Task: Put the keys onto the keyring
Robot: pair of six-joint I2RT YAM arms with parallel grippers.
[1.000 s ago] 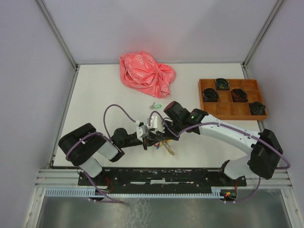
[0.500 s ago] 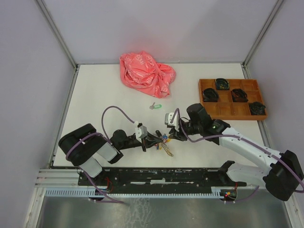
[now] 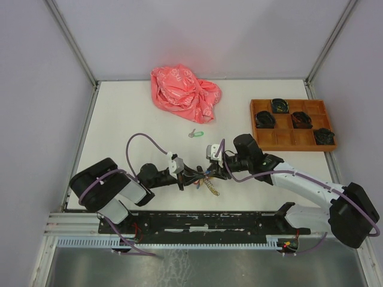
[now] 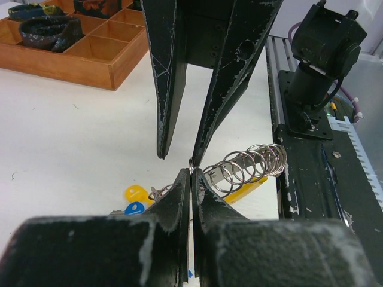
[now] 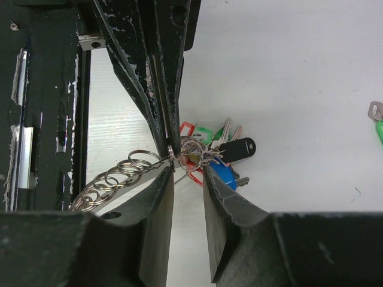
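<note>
A small silver key with a green tag point(image 3: 195, 134) lies alone on the white table; it also shows at the right edge of the right wrist view point(image 5: 377, 121). The red-tagged key is part of the bunch. My left gripper point(image 3: 190, 177) is shut on a thin keyring point(image 5: 172, 153) joined to a bunch of keys point(image 5: 209, 152) with red, green, blue and black tags. A chain of rings point(image 4: 251, 166) hangs from it. My right gripper point(image 5: 187, 173) is open, its fingers on either side of the ring and the bunch, tip to tip with the left gripper point(image 4: 191, 172).
A crumpled pink bag point(image 3: 183, 88) lies at the back of the table. A wooden compartment tray point(image 3: 292, 139) with dark items stands at the right. The black rail point(image 4: 311, 173) runs along the near table edge.
My right arm swung out from over the left gripper to the right, then came back in to face the left gripper at the bunch. The left gripper kept its hold.
</note>
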